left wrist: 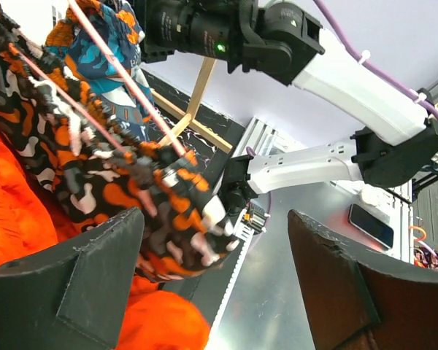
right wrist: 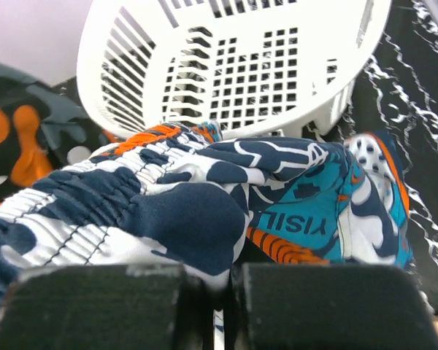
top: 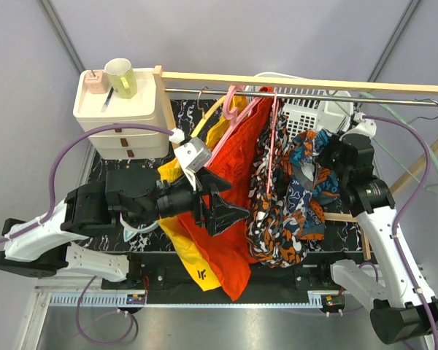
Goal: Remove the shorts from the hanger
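Right wrist view shows your right claw (right wrist: 219, 306) pinched together on the waistband of the blue-teal shorts (right wrist: 204, 204), with the white basket (right wrist: 233, 73) just behind. Your left claw (left wrist: 215, 292) stands wide apart, holding nothing. The dark grey shorts (left wrist: 131, 182) hang beside one finger, draped on the pink hanger (left wrist: 124, 76).

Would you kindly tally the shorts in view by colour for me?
Yellow shorts: 1
Orange-red shorts: 1
Grey patterned shorts: 1
Blue patterned shorts: 1
Total: 4
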Controlling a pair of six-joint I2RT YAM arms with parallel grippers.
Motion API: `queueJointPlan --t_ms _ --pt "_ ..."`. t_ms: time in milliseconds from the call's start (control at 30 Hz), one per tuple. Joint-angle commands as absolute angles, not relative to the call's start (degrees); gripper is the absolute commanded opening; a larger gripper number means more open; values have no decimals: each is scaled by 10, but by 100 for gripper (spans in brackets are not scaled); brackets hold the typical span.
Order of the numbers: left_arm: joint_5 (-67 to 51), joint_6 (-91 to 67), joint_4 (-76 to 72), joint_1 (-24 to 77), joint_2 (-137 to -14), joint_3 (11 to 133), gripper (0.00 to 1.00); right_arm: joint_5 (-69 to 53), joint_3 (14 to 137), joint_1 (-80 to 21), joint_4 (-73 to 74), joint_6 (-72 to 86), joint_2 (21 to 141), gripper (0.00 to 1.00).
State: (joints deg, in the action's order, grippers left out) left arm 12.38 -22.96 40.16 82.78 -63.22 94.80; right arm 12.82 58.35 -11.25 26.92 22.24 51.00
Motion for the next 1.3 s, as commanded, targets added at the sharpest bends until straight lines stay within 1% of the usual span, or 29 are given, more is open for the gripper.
queueJointPlan --t_ms 0,100,200,367,400,433,467,500,633,767,800,833,867,900,967,1000,1033,1100,1133,1167,1267 --pt "120 -218 378 828 -635 996 83 171 628 -114 326 238 517 0" --pt "140 -200 388 828 -645 1041 85 119 610 -113 404 279 506 0" --pt "179 -192 390 827 -650 1057 87 55 586 -114 477 314 522 0" --pt "236 -171 387 827 -674 1072 90 25 551 -114 579 360 572 0" --pt "243 -171 388 827 -680 1077 89 25 549 -114 586 363 577 1" --pt "252 -174 388 826 -685 1084 90 23 546 -114 591 364 581 6" --pt "257 -180 388 826 -692 1085 89 15 543 -114 592 365 587 17" --pt "259 -185 386 826 -696 1085 90 11 540 -114 595 366 589 19" --pt "257 -178 383 826 -712 1095 90 -41 492 -114 589 388 577 22" --pt "248 -185 380 826 -715 1092 90 -32 464 -114 592 388 534 20" --pt "247 -189 380 826 -716 1092 90 -30 461 -114 594 382 523 23" --pt "243 -192 380 827 -717 1094 90 -39 461 -114 596 374 513 28" --pt "243 -193 380 826 -716 1092 90 -48 463 -114 595 370 496 36" --pt "247 -198 379 826 -715 1092 90 -60 470 -114 599 368 488 59" --pt "252 -201 377 826 -708 1085 90 -69 484 -114 613 370 470 73" --pt "254 -204 373 827 -707 1078 90 -69 496 -114 627 373 467 78" --pt "254 -202 370 827 -704 1074 90 -67 500 -114 630 378 463 86" --pt "263 -202 365 827 -702 1065 90 -77 481 -114 607 387 440 89" --pt "264 -202 363 825 -701 1063 91 -76 468 -113 598 422 428 97" --pt "265 -202 361 826 -700 1062 91 -78 452 -114 585 442 406 100" --pt "267 -197 370 826 -701 1063 91 -102 382 -114 572 510 396 100"
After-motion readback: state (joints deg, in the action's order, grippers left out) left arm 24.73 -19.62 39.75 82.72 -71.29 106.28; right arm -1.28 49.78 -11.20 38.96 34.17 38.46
